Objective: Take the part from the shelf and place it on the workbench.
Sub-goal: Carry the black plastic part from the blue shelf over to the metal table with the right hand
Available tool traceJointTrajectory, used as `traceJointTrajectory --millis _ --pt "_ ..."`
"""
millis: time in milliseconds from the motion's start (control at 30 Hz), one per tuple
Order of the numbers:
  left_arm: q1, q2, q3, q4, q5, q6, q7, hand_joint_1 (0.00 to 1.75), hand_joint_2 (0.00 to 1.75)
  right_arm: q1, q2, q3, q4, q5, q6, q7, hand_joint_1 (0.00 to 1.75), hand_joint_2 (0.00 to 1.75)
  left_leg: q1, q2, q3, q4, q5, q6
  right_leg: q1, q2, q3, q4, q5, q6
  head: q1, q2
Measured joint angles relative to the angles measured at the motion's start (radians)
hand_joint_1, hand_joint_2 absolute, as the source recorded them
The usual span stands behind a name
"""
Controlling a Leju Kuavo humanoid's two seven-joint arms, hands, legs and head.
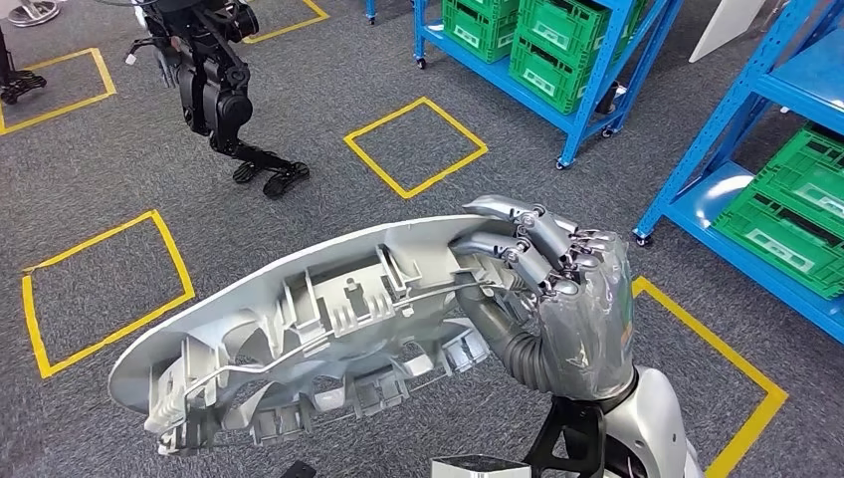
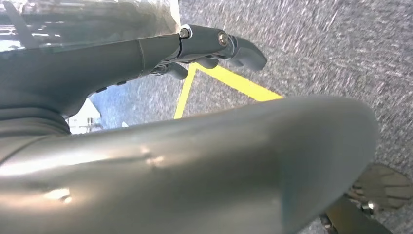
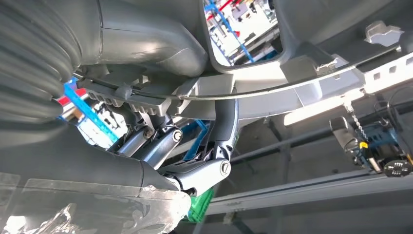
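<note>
The part [image 1: 328, 329] is a long, curved grey plastic panel with ribs and clips on its inner face, carried tilted over the carpet in the head view. My right hand [image 1: 557, 289] grips its right end, fingers curled over the upper rim. In the right wrist view those fingers [image 3: 195, 170] hook around a rib of the part [image 3: 302, 83]. In the left wrist view my left hand's own thumb fills the lower half, and the fingers stretch out above the floor. That hand does not grip the part.
Blue racks with green crates stand at the back [image 1: 537, 40] and at the right [image 1: 786, 209]. A black legged robot [image 1: 214, 90] stands at the far left. Yellow tape squares [image 1: 416, 146] mark the grey carpet.
</note>
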Motion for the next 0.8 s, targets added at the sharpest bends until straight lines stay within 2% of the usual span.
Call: traceJointTrajectory --millis 367,800 --pt "-0.001 0.0 0.0 0.0 0.0 -0.001 0.0 0.0 1.75 0.0 0.0 0.0 0.0 0.0 0.0 0.001 1.75 1.75 -0.006 -0.004 -0.003 0.003 0.0 -0.004 0.0 0.013 0.003 -0.004 -0.008 -0.001 -0.001 0.0" --pt "-0.003 0.001 0.0 0.0 0.0 -0.001 0.0 0.0 1.75 0.0 0.0 0.0 0.0 0.001 0.0 0.002 1.75 1.75 -0.007 -0.01 -0.008 0.01 0.0 -0.006 -0.003 0.013 0.005 -0.021 -0.005 0.001 -0.002 0.0"
